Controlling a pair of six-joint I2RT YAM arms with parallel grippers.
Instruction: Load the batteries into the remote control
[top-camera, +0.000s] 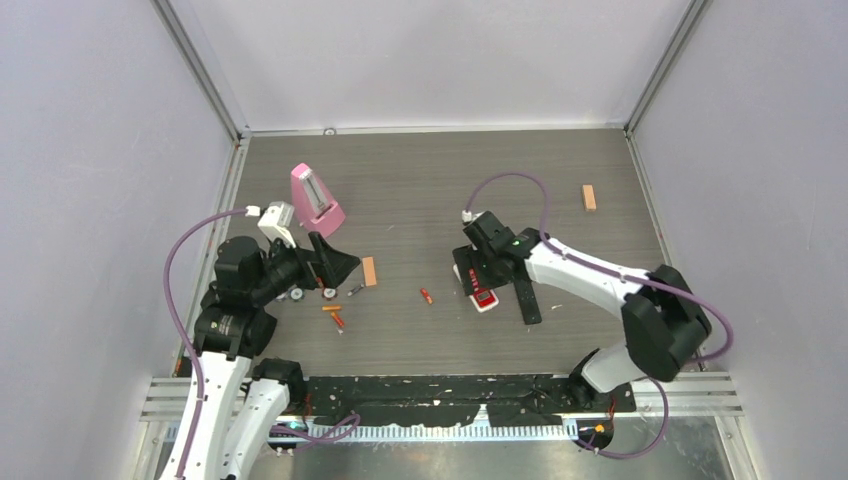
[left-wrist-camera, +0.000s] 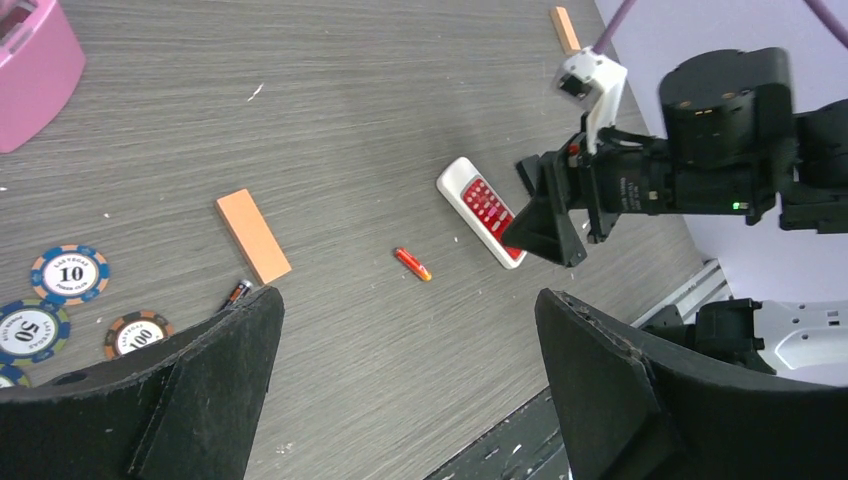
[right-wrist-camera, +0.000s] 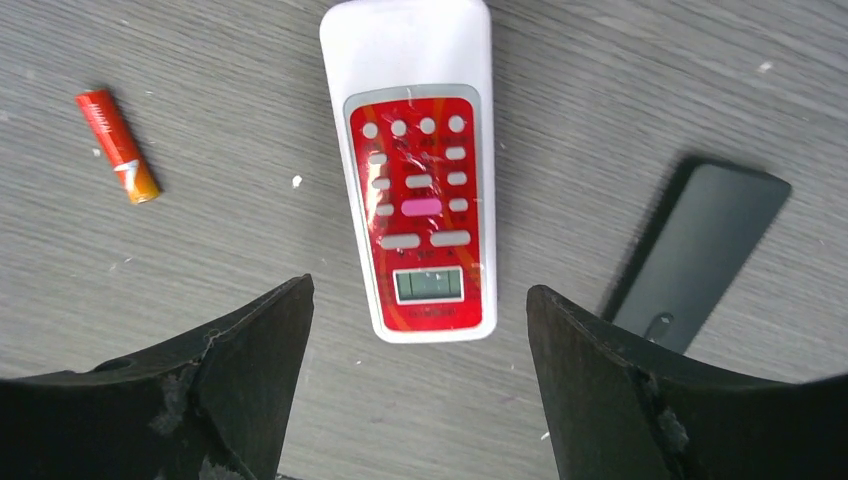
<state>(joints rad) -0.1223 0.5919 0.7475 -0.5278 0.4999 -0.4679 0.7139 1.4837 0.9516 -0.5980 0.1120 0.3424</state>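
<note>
A white remote with a red button face lies face up on the table; it also shows in the top view and the left wrist view. My right gripper is open and empty, hovering just over the remote's display end. One orange-red battery lies left of the remote. Two more orange-red batteries and a dark one lie near my left gripper, which is open and empty above the table.
A black remote lies right of the red one. A tan block and several poker chips sit by the left gripper. A pink object stands at the back left. Another tan block lies far right.
</note>
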